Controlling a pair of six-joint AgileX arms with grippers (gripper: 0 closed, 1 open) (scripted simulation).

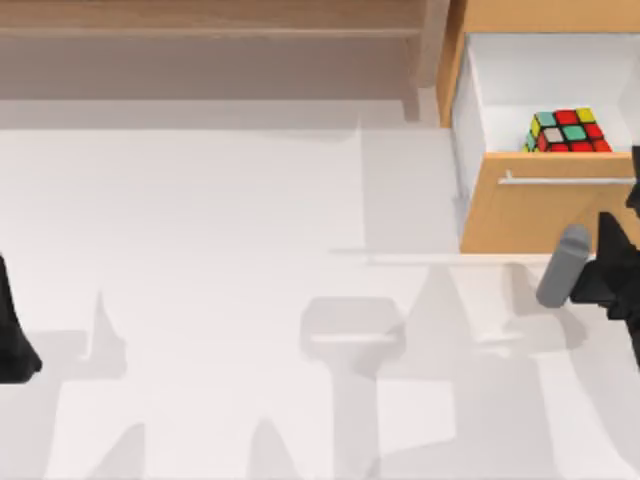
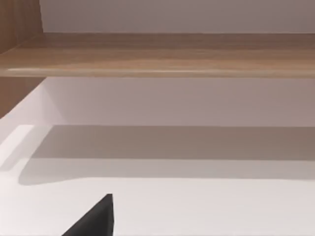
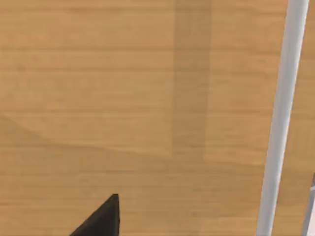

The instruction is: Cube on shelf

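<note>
One cube (image 1: 568,132), glossy colored stickers on a black frame, lies inside the white open drawer (image 1: 545,70) at the table's (image 1: 250,300) right rear, just beyond the right claw (image 1: 612,262), which sits before the orange-tan wooden drawer front (image 3: 123,98) with its single metal bar handle (image 3: 280,118); its grip cannot be told. One long light-brown wooden shelf (image 2: 162,54) spans the rear left. The left arm (image 1: 12,335) is parked at the left edge.

The multicoloured cube (image 1: 568,131) sits inside the open drawer (image 1: 520,90), seemingly level; the long wooden shelf (image 1: 210,30) lies left of it.
</note>
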